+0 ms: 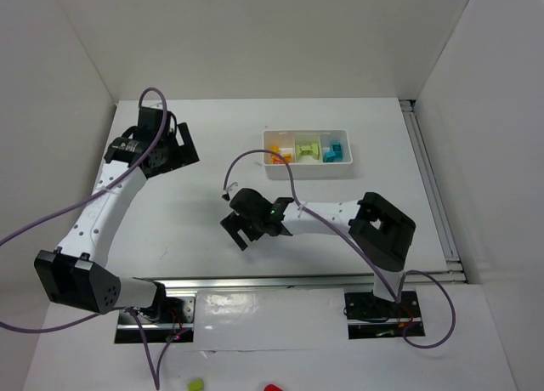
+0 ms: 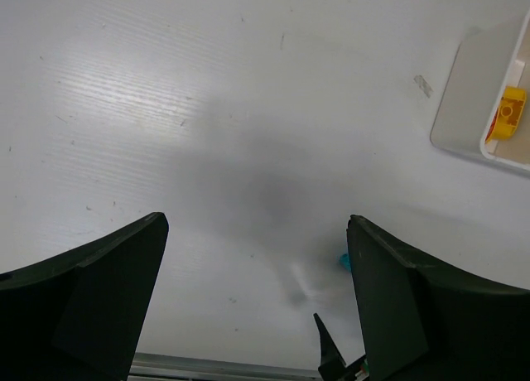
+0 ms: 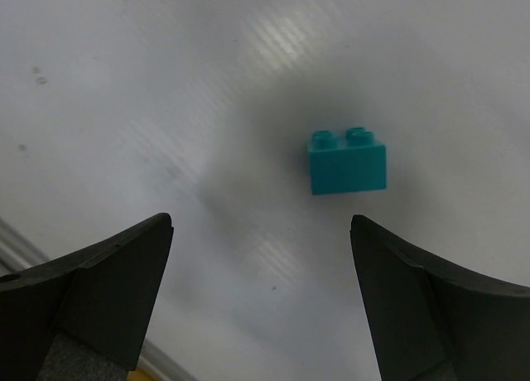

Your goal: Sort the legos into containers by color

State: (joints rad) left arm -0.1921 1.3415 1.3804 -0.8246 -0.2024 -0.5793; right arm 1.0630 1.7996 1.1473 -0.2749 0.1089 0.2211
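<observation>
Tabletop with two arms, one white tray and one loose brick. The tray lies at the far side of the table and has three square compartments in a row: the left one holds orange-yellow legos, the middle one lime green legos, and the right one cyan-blue legos. Each colour sits in its own compartment, but the number of bricks per compartment cannot be counted from the overhead view. A single cyan brick with two studs in view rests alone on the table, well apart from the tray. It lies on its side, ahead of the right gripper and nearer its right-hand finger in the wrist view. That gripper's two fingers are spread wide, touching nothing, with the brick beyond their tips. The left gripper hovers over bare table to the left of the tray, its two fingers likewise spread and empty. Its wrist view shows one corner of the tray, one orange-yellow brick inside it, and a small cyan speck near the right-hand finger.
</observation>
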